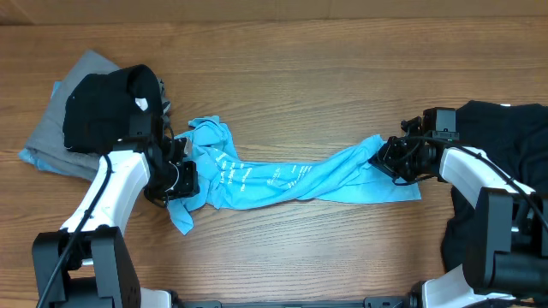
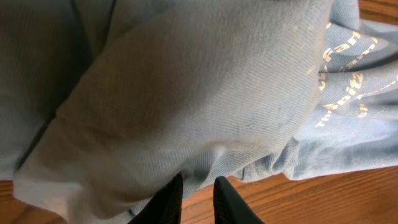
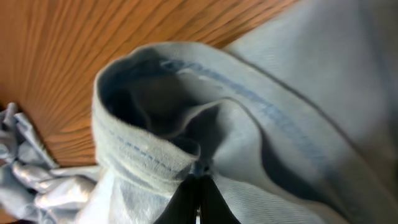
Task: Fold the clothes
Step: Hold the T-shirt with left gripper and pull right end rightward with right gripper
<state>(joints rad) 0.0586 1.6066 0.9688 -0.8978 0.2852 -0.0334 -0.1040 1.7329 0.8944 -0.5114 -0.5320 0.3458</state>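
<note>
Stretching left-to-right, the blue T-shirt [image 1: 282, 178] is pinched at its right end by the right gripper [image 1: 384, 158] jaws.

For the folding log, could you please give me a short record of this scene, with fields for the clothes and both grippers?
surface: wooden table
main garment: light blue T-shirt, twisted lengthwise, lying between the grippers, white lettering showing
left gripper: partly open over the shirt's left end, holding nothing
right gripper: shut on a stitched hem at the shirt's right end
left pile: black shirt lying on a grey shirt
right edge: black garment, partly out of frame
fold state: not yet folded
</note>
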